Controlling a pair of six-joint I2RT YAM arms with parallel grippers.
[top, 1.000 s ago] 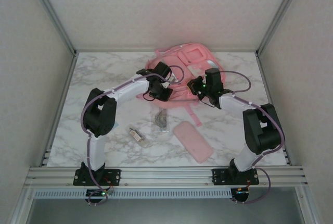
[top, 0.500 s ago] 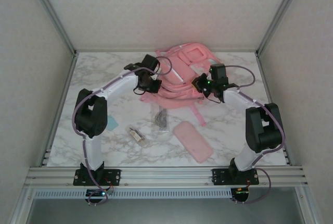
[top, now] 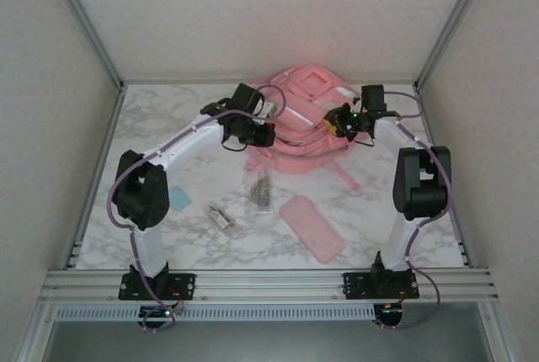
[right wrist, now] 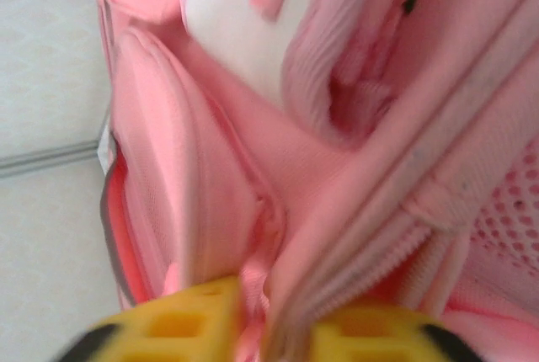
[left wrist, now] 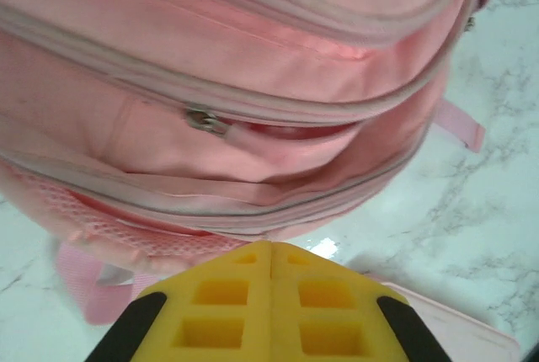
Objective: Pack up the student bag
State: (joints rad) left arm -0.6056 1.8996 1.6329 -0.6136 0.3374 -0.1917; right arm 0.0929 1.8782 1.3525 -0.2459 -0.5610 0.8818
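Since a second ago, both of your arms have reached farther back, and the student bag (top: 305,103), a large pink fabric backpack with white trim, has slid with them toward the far right of the white marble counter (top: 160,118). It now lies nearly against the back wall, with one pink strap trailing toward you.

Your left hand (top: 259,132) sits at the bag's left edge. On the left wrist camera its yellow pads (left wrist: 223,295) are pressed flat together with nothing between them, just short of a zipped seam.

Your right hand (top: 339,120) is at the bag's right side. On the right wrist camera its yellow pads (right wrist: 181,324) stand a little apart with a fold of pink fabric running through the gap. That view is blurred, so you cannot tell whether the fold is pinched or loose.

On the near counter, left to right:
- a small flat teal piece (top: 179,200) beside your left arm
- a small clear oblong item (top: 221,217)
- a dark grey bundle (top: 261,192)
- a flat oblong pink pencil case (top: 312,228)
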